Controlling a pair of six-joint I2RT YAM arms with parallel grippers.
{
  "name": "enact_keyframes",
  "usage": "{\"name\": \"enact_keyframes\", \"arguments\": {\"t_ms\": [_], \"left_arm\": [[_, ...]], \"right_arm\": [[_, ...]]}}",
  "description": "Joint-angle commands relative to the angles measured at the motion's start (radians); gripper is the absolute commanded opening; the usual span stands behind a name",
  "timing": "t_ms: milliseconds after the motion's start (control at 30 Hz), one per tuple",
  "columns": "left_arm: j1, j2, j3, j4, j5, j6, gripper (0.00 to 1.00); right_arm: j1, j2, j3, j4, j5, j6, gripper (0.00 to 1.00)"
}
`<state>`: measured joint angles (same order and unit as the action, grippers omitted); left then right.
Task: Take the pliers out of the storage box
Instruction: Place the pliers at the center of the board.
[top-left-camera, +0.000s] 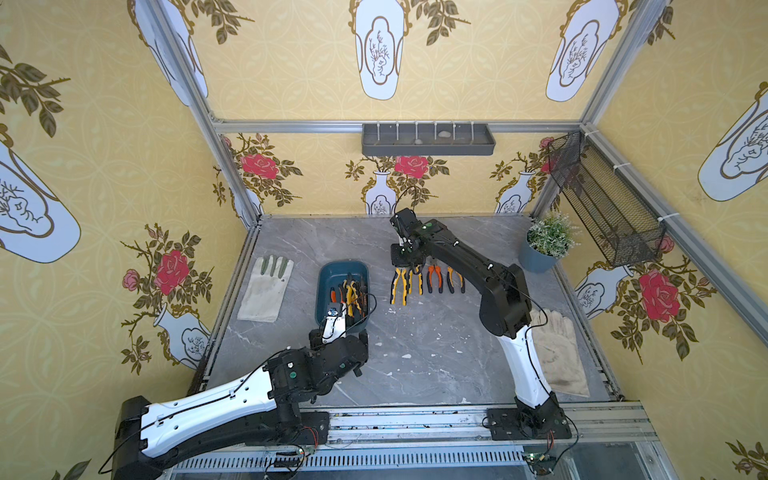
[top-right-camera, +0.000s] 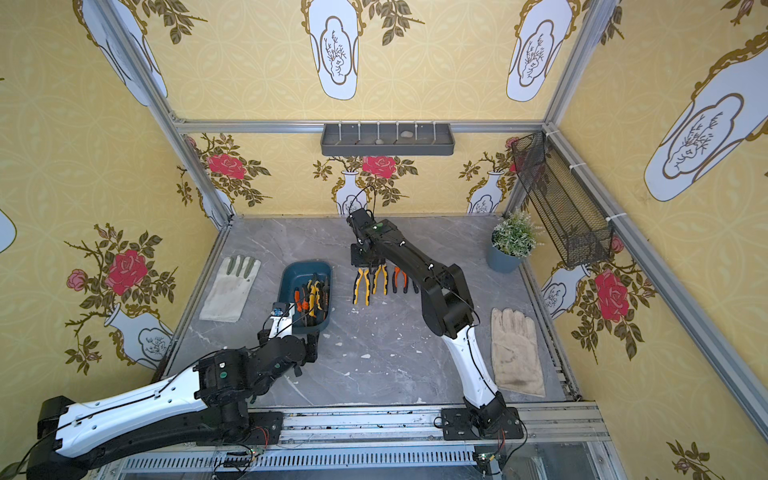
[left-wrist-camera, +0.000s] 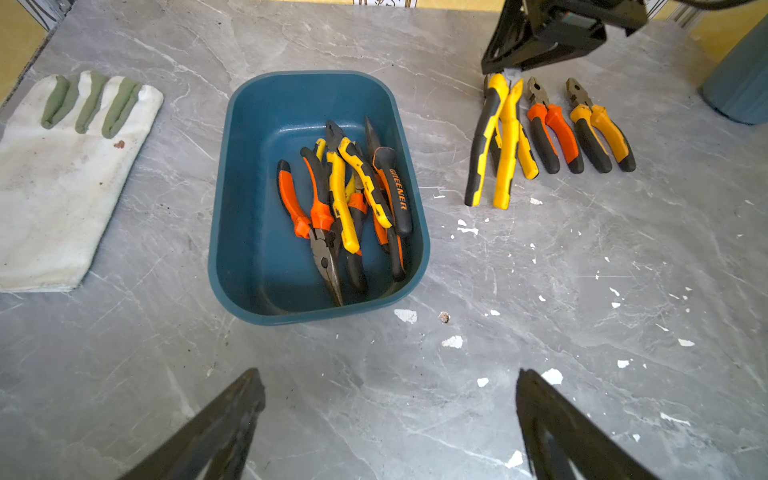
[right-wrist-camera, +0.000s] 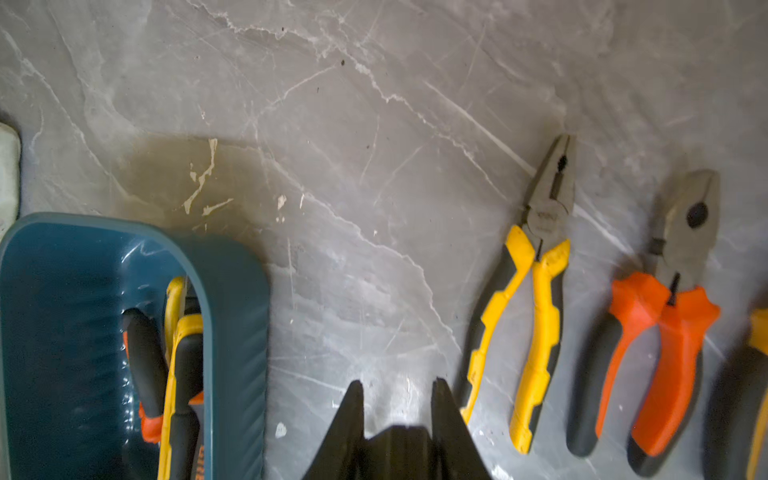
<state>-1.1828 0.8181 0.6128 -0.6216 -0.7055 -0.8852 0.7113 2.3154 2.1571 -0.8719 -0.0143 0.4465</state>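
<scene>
The dark teal storage box (left-wrist-camera: 270, 145) stands left of centre on the grey marble table, also seen in both top views (top-left-camera: 338, 274) (top-right-camera: 303, 274). Several pliers (left-wrist-camera: 349, 195) with orange, yellow and black handles lie piled in its right half. More pliers (top-left-camera: 434, 278) lie in a row on the table right of it, heads pointing away. My left gripper (left-wrist-camera: 390, 374) is wide open and empty, above bare table just short of the box's near end. My right gripper (right-wrist-camera: 398, 382) hovers between the box and a yellow-handled pair (right-wrist-camera: 540, 299), its jaws closed on another yellow-handled pair above the table.
A white glove with green fingers (top-left-camera: 266, 291) lies left of the box. A beige glove (top-left-camera: 557, 357) lies at the right edge. A potted plant (top-left-camera: 544, 245) stands at the back right. A grey tray (top-left-camera: 428, 139) and a mesh basket (top-left-camera: 602, 199) hang on the walls.
</scene>
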Motion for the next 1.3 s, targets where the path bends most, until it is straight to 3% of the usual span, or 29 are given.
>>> {"name": "enact_keyframes", "arguments": {"t_ms": [0, 233, 400, 967, 1033, 1267], "left_arm": [[0.006, 0.030, 0.002, 0.050, 0.041, 0.034, 0.96], [0.012, 0.031, -0.014, 0.071, 0.063, 0.035, 0.97], [0.018, 0.002, -0.036, 0.074, 0.078, 0.029, 0.97], [0.026, -0.015, -0.049, 0.066, 0.099, 0.017, 0.97], [0.026, -0.017, -0.050, 0.064, 0.100, 0.016, 0.97], [0.028, -0.020, -0.053, 0.063, 0.106, 0.011, 0.97]], "right_arm": [[-0.005, 0.058, 0.087, -0.018, -0.004, -0.003, 0.03], [-0.018, 0.175, 0.209, 0.008, 0.000, -0.002, 0.10], [-0.028, 0.211, 0.211, 0.075, 0.007, -0.007, 0.16], [-0.060, 0.270, 0.190, 0.206, -0.034, 0.048, 0.25], [-0.062, 0.274, 0.190, 0.212, -0.033, 0.055, 0.31], [-0.080, 0.289, 0.185, 0.221, -0.058, 0.078, 0.31]]}}
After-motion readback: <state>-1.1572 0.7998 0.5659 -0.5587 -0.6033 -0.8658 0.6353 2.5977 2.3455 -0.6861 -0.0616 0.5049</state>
